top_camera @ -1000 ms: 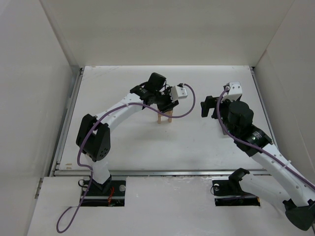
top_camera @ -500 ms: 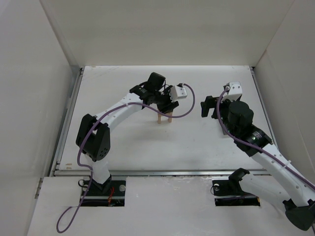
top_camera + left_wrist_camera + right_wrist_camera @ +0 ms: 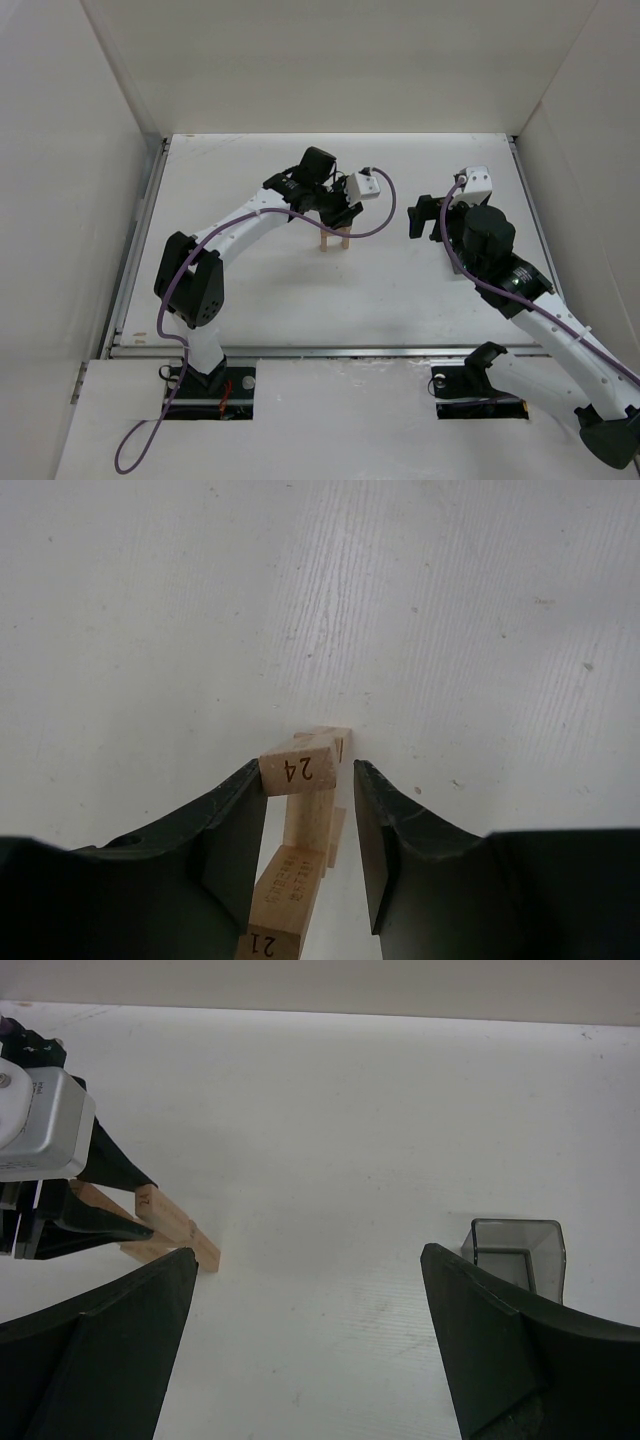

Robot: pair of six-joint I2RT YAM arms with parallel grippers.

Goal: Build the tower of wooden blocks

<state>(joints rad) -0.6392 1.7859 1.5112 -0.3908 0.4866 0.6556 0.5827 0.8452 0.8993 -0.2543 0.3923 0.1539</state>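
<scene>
White tabletop [image 3: 250, 300] carries the wood block tower [image 3: 335, 238] near its middle. Its top sits between the narrowly parted jaws of the left gripper [image 3: 308, 767], touching one finger and clear of the other. Right gripper [image 3: 308, 1253] gapes wide, empty, well apart.

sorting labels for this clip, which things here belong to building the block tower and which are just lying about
Part of the job:
- wood block tower
- left arm's fingers, open, either side of the plank marked 24

Just lying about:
- grey bin, standing apart from the tower
- right arm's fingers, open, holding nothing
</scene>
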